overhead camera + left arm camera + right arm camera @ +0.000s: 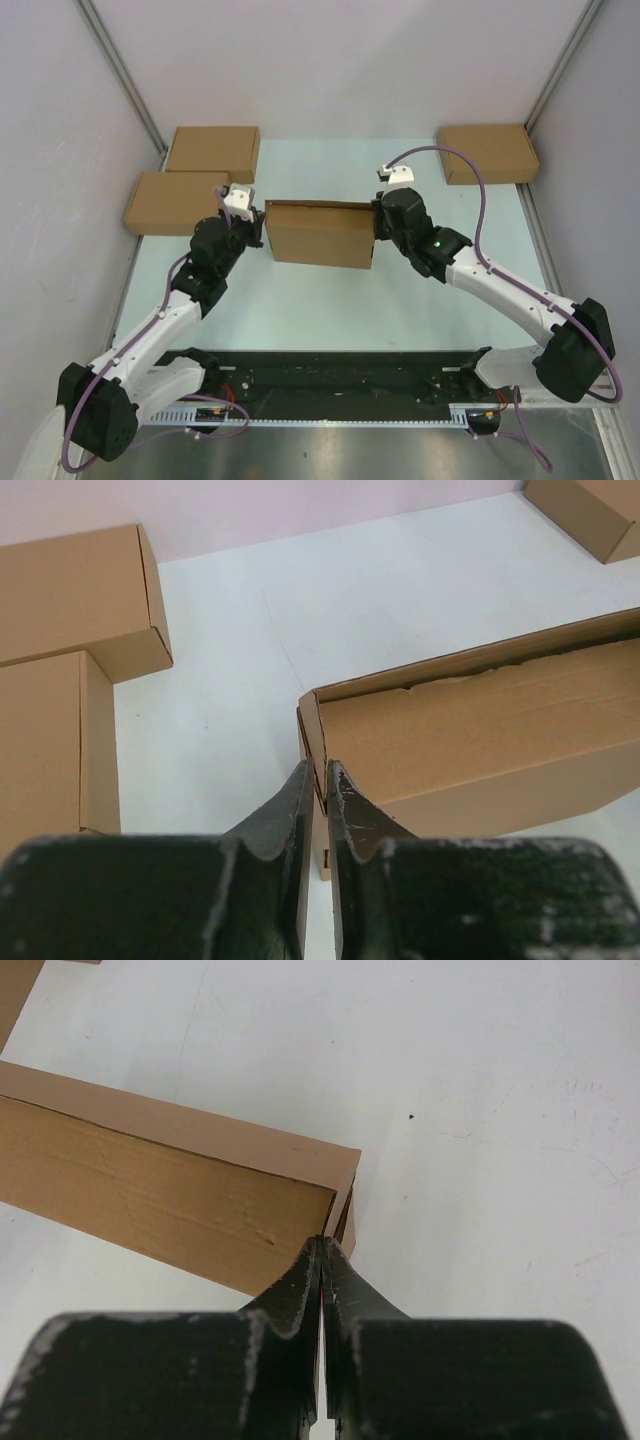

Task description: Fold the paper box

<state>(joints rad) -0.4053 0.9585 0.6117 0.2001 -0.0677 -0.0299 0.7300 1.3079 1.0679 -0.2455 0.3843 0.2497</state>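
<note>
One paper box (320,235) between left claw (320,770), narrow, nipping its end wall, and right claw (322,1245), pinched closed at its corner. Three closed boxes (212,152) (175,203) (487,153) beyond claws.

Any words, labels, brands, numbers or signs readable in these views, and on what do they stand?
None: no text can be read in any view. The paper box and the three other cardboard boxes are plain brown, with no print or label visible.
</note>
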